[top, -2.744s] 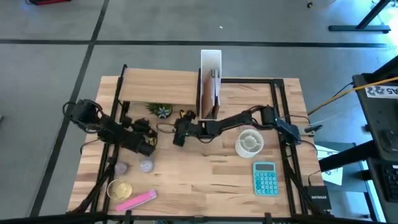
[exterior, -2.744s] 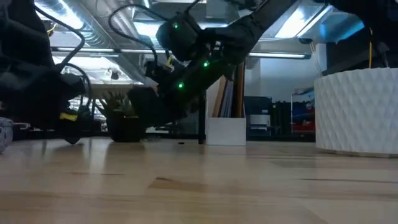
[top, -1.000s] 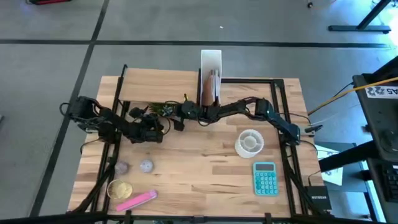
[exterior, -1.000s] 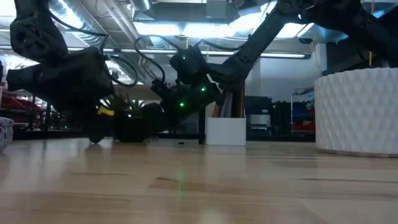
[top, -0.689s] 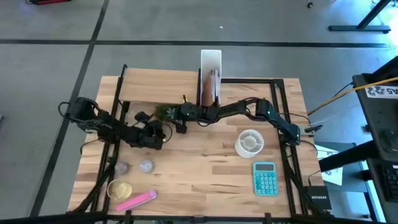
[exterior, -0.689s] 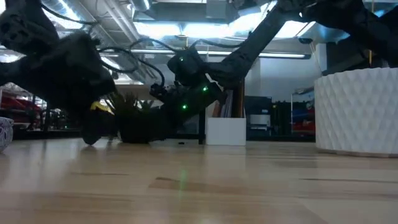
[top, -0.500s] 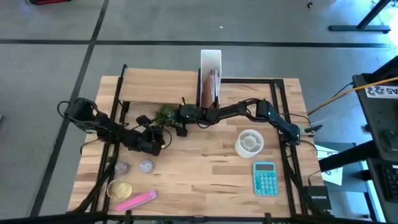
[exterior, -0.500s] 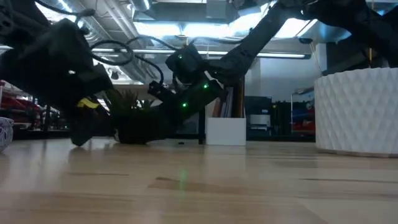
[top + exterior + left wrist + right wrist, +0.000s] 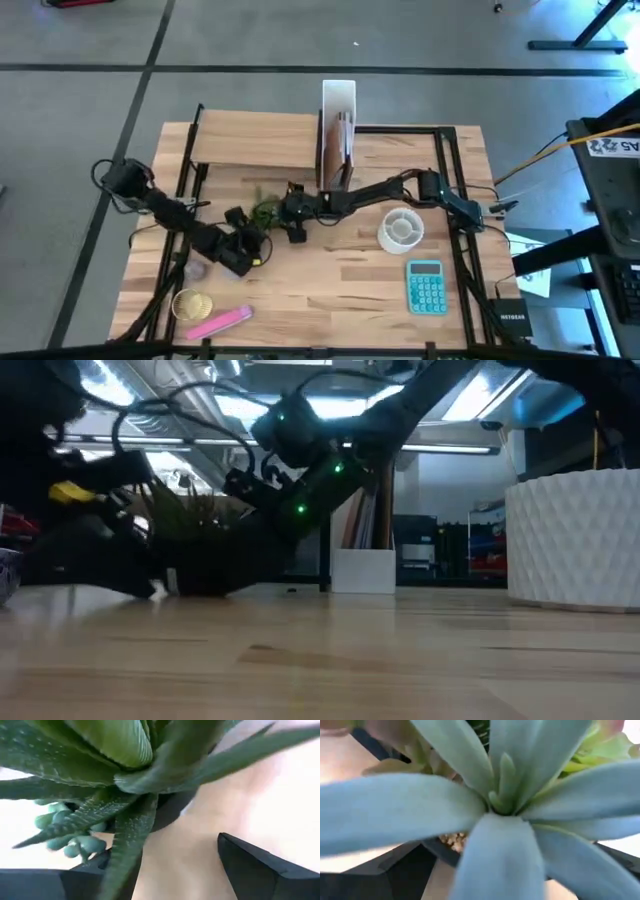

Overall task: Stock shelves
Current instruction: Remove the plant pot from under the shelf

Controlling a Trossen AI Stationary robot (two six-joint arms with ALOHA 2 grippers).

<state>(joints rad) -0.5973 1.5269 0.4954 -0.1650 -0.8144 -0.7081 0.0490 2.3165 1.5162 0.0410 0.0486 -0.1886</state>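
High view has the right claw at the centre of the frame, right up against a small potted plant on the table. Whether it is clamped on the pot I cannot tell. In the right wrist view the plant's pale blue-green rosette fills the frame.

The left claw comes at the same plant from lower left. In the left wrist view its fingers stand wide apart and hold nothing, with the green spotted leaves and the dark pot just ahead of them. Two claws crowd one pot, so I judge this to be a handover or a steadying move.

The shelf is a raised light-wood plank in the upper left part of the table, just above the plant in the frame, and its top is bare. The white file box stands upright at the shelf's right end, at top centre, with a few flat things on edge inside. The plant sits on the table, not yet stocked.

Goods waiting, by count:
- one white textured cup, right of centre
- one teal calculator, below the cup
- one pink bar, lower left
- one gold round thing, lower left
- two small grey round things, beside and under the left arm
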